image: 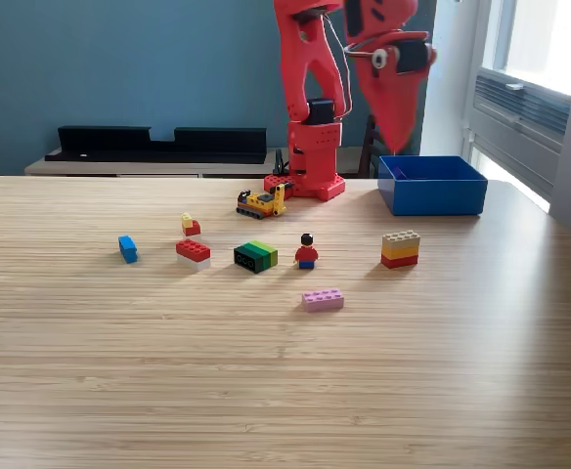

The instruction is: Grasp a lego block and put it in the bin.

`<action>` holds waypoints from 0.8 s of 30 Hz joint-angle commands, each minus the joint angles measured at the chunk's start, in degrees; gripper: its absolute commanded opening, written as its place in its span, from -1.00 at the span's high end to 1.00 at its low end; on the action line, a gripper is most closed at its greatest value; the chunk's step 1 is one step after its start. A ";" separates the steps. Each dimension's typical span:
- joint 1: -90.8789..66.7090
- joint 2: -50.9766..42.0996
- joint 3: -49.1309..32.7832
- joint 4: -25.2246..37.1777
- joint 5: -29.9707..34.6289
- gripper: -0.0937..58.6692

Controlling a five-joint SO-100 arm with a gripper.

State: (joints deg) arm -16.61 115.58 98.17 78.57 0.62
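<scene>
Nearest to the camera, a little below the middle of the frame, the pink flat brick (323,299) lies alone on the wooden table (266,391). Behind it, across the middle of the frame, stands a loose row: the blue small piece (127,248) at the left, then the red brick (193,251), the green and black block (255,256), the little figure (306,252) standing upright with a red body, and at the right the stack of tan, yellow and red bricks (400,248). A bit farther, above the red brick, sits a small yellow and red piece (190,226), and behind it the yellow toy vehicle (262,203), just beside my red base (315,161). The bin (432,185) is in the upper right of the frame, on the table at the right of my base, well apart from all the bricks; inside it I can see a small purple piece. My gripper (399,117) hangs high in the upper part of the frame, above the left edge of the bin, pointing down. My fingers come together to one point and I see nothing between them. Farthest is the blue wall with a black shelf (158,144) at the upper left.
</scene>
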 commanded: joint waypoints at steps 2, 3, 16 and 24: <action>13.89 2.81 -3.87 -0.88 -2.90 1.00; 14.94 2.81 -3.87 -0.88 -3.34 1.00; 20.30 2.81 -3.34 -1.14 -5.62 1.00; 21.97 2.81 -1.41 -4.31 -4.31 1.00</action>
State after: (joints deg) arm 4.75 115.58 98.17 75.76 -4.48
